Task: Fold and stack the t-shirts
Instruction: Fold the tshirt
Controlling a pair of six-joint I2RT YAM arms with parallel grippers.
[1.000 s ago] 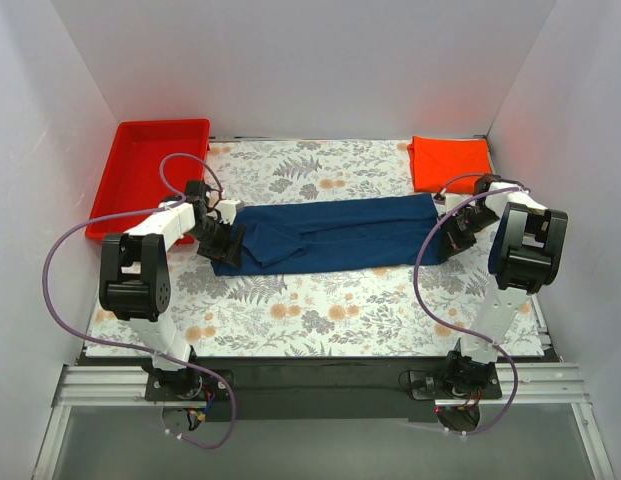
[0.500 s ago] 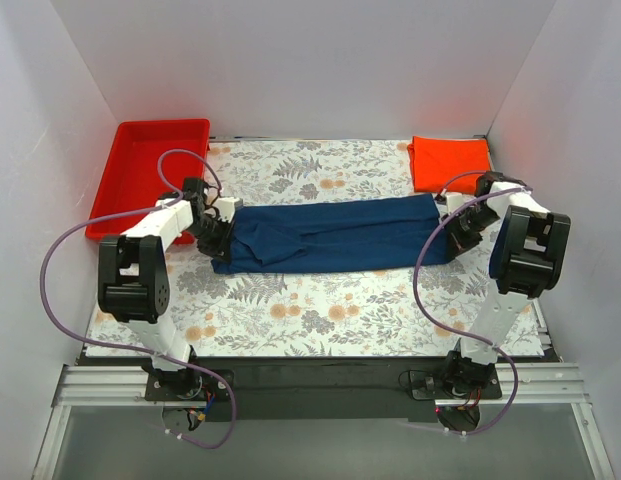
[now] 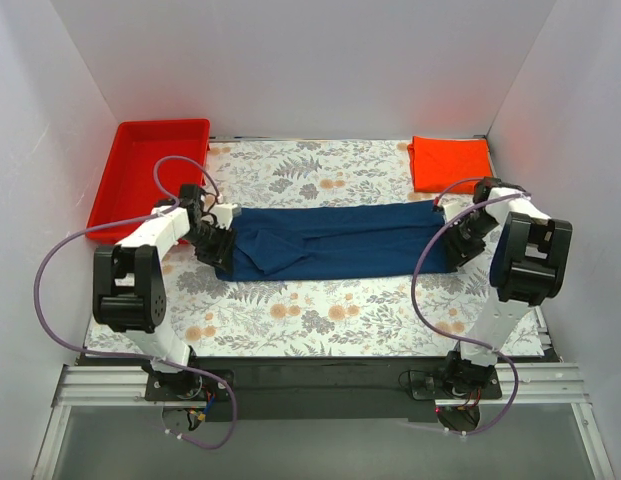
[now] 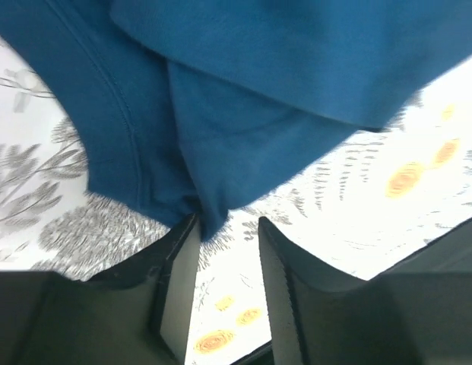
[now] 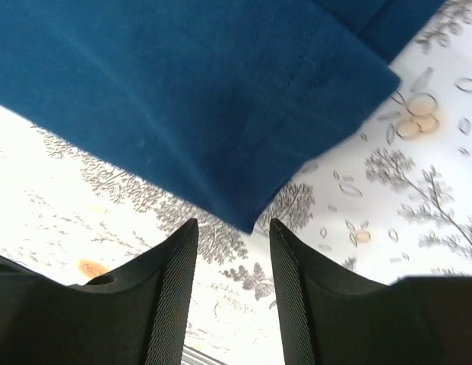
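Note:
The navy blue t-shirt lies folded into a long strip across the middle of the floral table. My left gripper is at its left end. In the left wrist view the gripper is open, and a corner of the navy cloth just touches the tip of the left finger. My right gripper is at the shirt's right end. It is open, with the navy corner lying just ahead of the fingertips. The orange-red t-shirt sits folded square at the back right.
A rigid red plastic tray stands at the back left on the table. White walls close in the back and both sides. Bare floral tabletop runs between the navy shirt and the arm bases.
The navy shirt has been drawn out longer, its right end now farther right. Both grippers have opened, and the cloth ends lie free on the table.

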